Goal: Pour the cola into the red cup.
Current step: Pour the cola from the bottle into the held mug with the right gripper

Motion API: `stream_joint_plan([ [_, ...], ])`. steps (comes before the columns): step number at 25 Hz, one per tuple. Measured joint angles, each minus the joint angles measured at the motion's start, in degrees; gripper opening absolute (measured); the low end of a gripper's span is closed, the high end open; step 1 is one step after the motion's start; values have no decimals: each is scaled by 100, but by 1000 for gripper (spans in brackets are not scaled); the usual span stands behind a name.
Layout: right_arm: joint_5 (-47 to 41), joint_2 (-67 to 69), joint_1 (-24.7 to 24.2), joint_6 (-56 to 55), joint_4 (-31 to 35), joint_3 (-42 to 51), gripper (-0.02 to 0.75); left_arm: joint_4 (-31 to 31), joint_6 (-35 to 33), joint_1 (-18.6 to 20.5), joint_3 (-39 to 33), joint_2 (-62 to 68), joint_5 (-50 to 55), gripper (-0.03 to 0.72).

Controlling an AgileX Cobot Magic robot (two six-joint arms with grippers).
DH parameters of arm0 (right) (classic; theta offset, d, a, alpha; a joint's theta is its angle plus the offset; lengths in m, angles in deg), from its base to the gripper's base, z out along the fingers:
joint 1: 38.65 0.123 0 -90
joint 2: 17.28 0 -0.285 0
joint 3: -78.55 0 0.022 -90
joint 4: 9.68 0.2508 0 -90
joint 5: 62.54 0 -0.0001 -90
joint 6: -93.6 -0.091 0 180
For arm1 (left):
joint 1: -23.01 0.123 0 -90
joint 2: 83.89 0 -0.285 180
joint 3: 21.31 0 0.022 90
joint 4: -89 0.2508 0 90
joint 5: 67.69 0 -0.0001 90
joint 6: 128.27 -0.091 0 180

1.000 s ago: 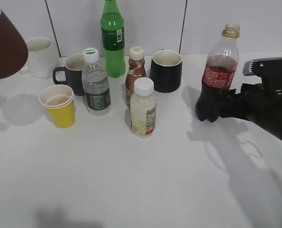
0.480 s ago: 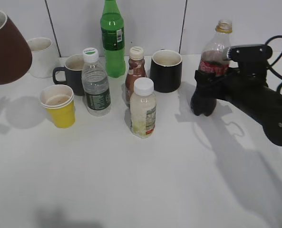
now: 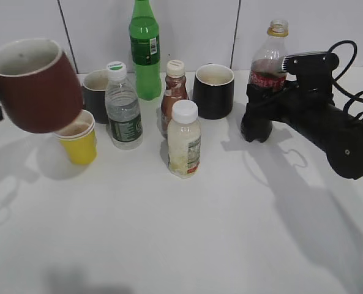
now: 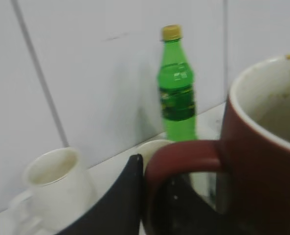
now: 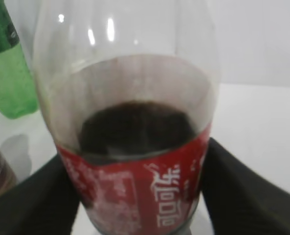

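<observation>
The cola bottle (image 3: 265, 70) is clear plastic with dark liquid, a red label and no cap. It stands upright at the back right, and fills the right wrist view (image 5: 135, 147). My right gripper (image 3: 262, 101) is shut on it at the label; its black fingers (image 5: 135, 196) press both sides. The red cup (image 3: 37, 82), dark brownish-red with a pale inside, hangs in the air at the left, tilted. My left gripper (image 4: 157, 191) is shut on its handle (image 4: 184, 156).
On the white table (image 3: 187, 226) stand a yellow paper cup (image 3: 77, 141), a water bottle (image 3: 123, 107), a white-capped bottle (image 3: 184, 141), a small brown bottle (image 3: 174, 92), a green bottle (image 3: 145, 49), two black mugs (image 3: 213, 90) and a white mug (image 4: 56, 186).
The red cup has swung right and down into fuller view over the yellow cup. The right gripper has carried the cola bottle left and toward the back wall.
</observation>
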State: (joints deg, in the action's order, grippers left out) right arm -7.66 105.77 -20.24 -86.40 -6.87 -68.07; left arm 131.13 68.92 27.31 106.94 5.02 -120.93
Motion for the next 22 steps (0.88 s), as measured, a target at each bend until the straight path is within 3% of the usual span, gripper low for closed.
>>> stream_joint_plan([
  [7,-1429,-1056,100,1158,-592,58,490,-317,0,-1196,112,-149,1272,51],
  [14,-2645,-2139,560,3311,-611,-85,490,-733,0,-2546,930,-162,2940,51],
  [22,-2811,-2216,1083,6047,-19,-387,490,-844,6,-3064,1625,193,3593,51],
])
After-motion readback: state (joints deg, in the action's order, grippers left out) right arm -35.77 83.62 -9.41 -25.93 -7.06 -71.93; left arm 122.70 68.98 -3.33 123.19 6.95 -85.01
